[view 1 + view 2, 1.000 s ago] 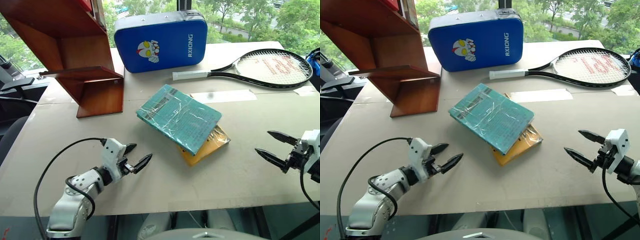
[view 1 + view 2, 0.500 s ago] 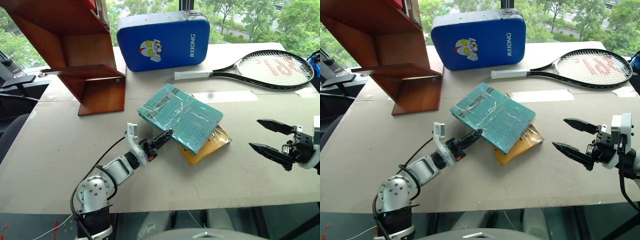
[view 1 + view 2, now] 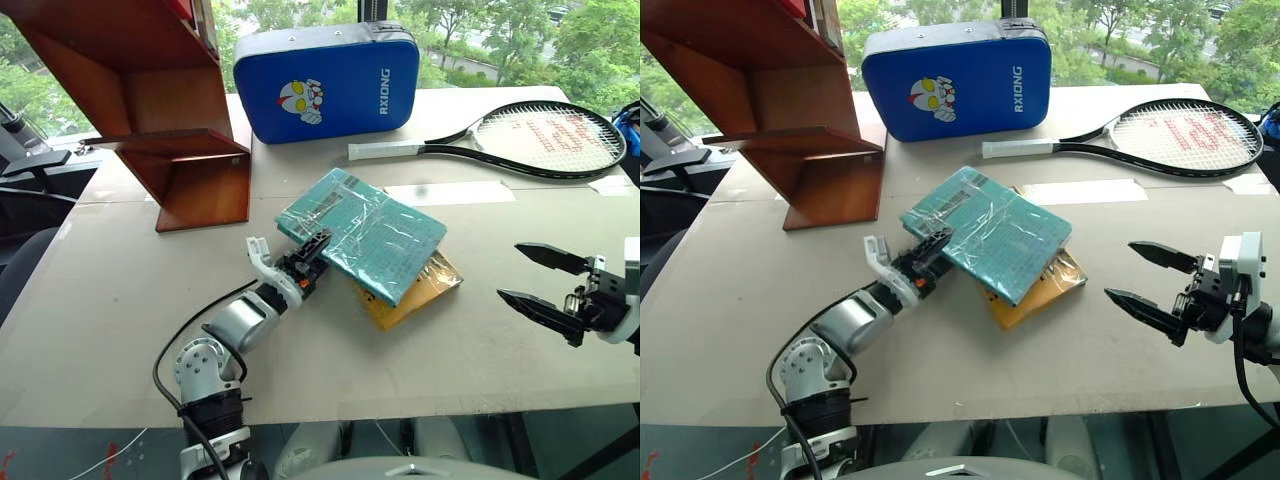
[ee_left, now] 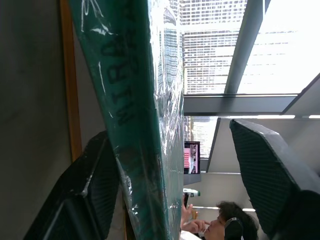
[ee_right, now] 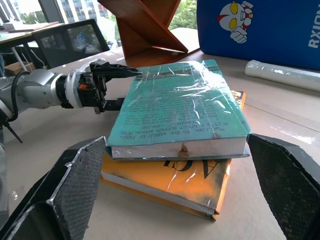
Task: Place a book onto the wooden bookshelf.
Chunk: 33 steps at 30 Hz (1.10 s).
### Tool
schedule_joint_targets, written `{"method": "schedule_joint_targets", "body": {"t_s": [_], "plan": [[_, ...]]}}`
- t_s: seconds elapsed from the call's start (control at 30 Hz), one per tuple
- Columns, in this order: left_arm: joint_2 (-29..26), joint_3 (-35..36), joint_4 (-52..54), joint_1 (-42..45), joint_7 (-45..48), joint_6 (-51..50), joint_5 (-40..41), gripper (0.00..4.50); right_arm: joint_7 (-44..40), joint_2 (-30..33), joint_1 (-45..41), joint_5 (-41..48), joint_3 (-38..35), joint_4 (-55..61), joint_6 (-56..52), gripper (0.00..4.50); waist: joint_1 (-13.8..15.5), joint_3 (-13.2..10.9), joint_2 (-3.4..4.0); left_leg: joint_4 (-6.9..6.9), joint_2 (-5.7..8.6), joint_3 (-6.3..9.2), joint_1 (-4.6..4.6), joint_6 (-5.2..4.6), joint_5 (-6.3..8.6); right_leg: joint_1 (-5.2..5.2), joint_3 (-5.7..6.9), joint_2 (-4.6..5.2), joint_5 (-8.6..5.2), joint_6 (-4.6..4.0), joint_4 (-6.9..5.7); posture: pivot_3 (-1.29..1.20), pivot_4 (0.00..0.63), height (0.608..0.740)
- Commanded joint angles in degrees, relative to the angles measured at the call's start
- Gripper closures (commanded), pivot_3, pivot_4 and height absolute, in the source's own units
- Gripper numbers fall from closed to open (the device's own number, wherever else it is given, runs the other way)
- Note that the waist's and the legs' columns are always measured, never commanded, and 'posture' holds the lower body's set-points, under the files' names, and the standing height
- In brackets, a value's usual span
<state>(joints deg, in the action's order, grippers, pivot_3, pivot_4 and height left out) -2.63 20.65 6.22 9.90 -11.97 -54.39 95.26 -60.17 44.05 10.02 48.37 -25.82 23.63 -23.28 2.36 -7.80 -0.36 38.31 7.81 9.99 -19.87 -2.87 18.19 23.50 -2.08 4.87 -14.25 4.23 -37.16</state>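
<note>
The teal-green book [image 3: 375, 235] in clear wrap lies flat on a yellow-orange book [image 3: 425, 290] at the table's middle. My left gripper [image 3: 318, 245] is at its near-left corner, rolled on its side. The jaws straddle the corner, one over the cover and one below. In the left wrist view one finger [image 4: 95, 180] lies against the book [image 4: 140, 110] and the other finger [image 4: 265, 170] stands apart from it. My right gripper [image 3: 510, 272] hangs open to the right of the books with nothing in it. The wooden bookshelf [image 3: 170, 110] stands at the back left.
A blue padded case [image 3: 325, 80] stands upright behind the books. A black tennis racket [image 3: 540, 135] lies at the back right, with a white strip [image 3: 450, 192] on the table just in front of its handle. The table's front edge runs below my right arm, and my left arm reaches in across it.
My left gripper rolled over and moved forward and right to the teal book's corner, and its jaws narrowed around that corner. My right gripper rose a little and shifted slightly left.
</note>
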Motion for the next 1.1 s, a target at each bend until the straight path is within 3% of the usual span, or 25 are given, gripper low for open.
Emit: {"method": "schedule_joint_targets", "body": {"t_s": [0.03, 0.13, 0.3, 0.47, 0.67, 0.87, 1.1], "plan": [[-1.1, -1.0, 1.5, -1.1, -0.5, 1.1, 3.5, 3.05, -0.7, -0.3, 0.2, -0.2, -2.1, 0.4, 1.7, 0.00, 0.0, 0.0, 0.00, 0.00, 0.00, 0.00, 0.00, 0.00, 0.00, 0.00, 0.00, 0.00, 0.00, 0.00, 0.00, 0.00, 0.150, 0.740], [-1.7, -1.5, 1.5, -1.7, -0.6, 2.2, 4.1, 4.47, -1.0, -0.2, 0.0, -0.6, -1.8, 0.1, 2.1, 0.00, 0.0, 0.0, 0.00, 0.00, 0.00, -0.03, 0.02, 0.00, 0.00, 0.00, -0.04, -0.01, 0.00, 0.00, -0.02, 0.00, 0.150, 0.740], [-2.9, -2.6, 3.8, -1.3, 1.7, 3.8, 2.8, 4.47, -1.2, 0.1, -1.9, -0.2, -1.8, -1.2, 2.0, 0.00, 0.0, 0.0, 0.00, 0.00, 0.00, -0.06, 0.03, 0.00, 0.00, 0.00, -0.07, -0.02, 0.00, 0.00, -0.03, 0.00, 0.150, 0.740], [-12.8, -6.3, 13.2, 3.3, 11.4, 3.9, -9.3, 4.47, 0.2, 0.0, -5.4, 3.2, -2.6, -2.2, -0.2, 0.00, 0.0, -0.1, -0.13, -0.02, -0.01, -0.08, 0.01, 0.01, 0.00, 0.10, -0.09, -0.05, 0.00, -0.01, -0.13, 0.00, 0.150, 0.740], [-32.3, -13.5, 23.4, 18.5, 25.2, 9.7, -34.3, 4.47, 2.7, -0.4, -14.3, 9.7, -2.1, -5.1, -4.0, 0.00, -0.1, -0.2, -0.33, 0.02, 0.02, -0.12, -0.04, 0.01, 0.00, 0.09, -0.10, -0.04, 0.03, -0.05, -0.08, 0.00, 0.150, 0.740], [-57.3, -24.4, 20.7, 34.1, 47.4, 29.5, -68.8, 4.47, 4.1, -1.5, -23.8, 12.4, 0.7, -8.6, -7.3, 0.00, -1.0, -0.4, -0.32, -0.24, -0.05, -0.14, -0.15, 0.03, 0.01, 0.31, -0.10, -0.13, 0.04, -0.07, 0.16, 0.00, 0.150, 0.740], [-68.2, -25.5, 12.0, 46.0, 57.0, 41.5, -88.4, 4.47, 2.1, -2.9, -30.2, 10.9, 3.9, -12.7, -8.0, 0.00, -1.7, -0.5, -0.30, -0.32, -0.05, 0.04, -0.46, 0.02, 0.01, 0.51, 0.33, -0.07, 0.04, -0.07, 0.42, 0.00, 0.150, 0.740]]}}
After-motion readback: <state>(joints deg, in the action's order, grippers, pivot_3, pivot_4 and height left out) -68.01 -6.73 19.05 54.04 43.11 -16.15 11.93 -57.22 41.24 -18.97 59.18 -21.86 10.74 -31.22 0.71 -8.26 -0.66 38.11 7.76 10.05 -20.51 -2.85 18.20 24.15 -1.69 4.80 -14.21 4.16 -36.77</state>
